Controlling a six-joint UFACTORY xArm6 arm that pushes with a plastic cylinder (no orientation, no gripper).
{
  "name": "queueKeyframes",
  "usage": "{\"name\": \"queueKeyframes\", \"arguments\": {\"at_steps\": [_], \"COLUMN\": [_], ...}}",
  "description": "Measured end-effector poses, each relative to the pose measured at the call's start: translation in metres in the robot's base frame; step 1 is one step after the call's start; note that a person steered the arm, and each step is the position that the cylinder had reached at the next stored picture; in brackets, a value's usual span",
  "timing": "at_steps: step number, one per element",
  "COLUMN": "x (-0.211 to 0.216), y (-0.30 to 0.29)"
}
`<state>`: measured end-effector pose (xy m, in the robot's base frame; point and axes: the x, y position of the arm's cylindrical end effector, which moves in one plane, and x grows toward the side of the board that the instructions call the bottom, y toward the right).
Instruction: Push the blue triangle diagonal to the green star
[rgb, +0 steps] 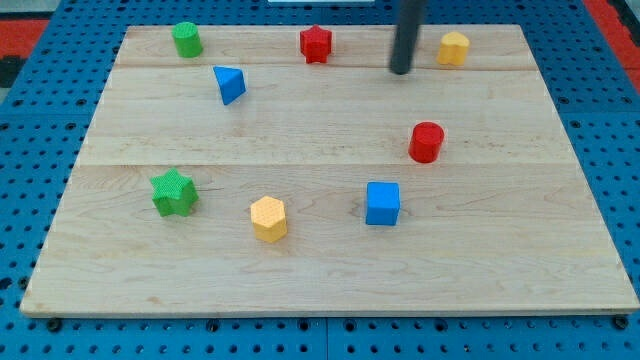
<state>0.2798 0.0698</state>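
The blue triangle (230, 84) lies in the upper left part of the wooden board (320, 275). The green star (174, 193) lies at the left, well below the triangle and a little to its left. My tip (401, 71) is near the view's top, right of centre, between the red star-like block (316, 43) and the yellow block (453, 48). It is far to the right of the blue triangle and touches no block.
A green cylinder (186, 39) stands at the top left. A red cylinder (426, 142) is at the right of centre, a blue cube (382, 203) below it, and a yellow hexagonal block (268, 218) at lower centre.
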Motion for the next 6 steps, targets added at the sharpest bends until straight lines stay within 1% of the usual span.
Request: {"name": "queueKeyframes", "arguments": {"at_steps": [1,3,4,5,6], "x": [0.036,-0.007,0.031,0.047,0.057], "y": [-0.075,-0.180,-0.219,-0.159,-0.151]}}
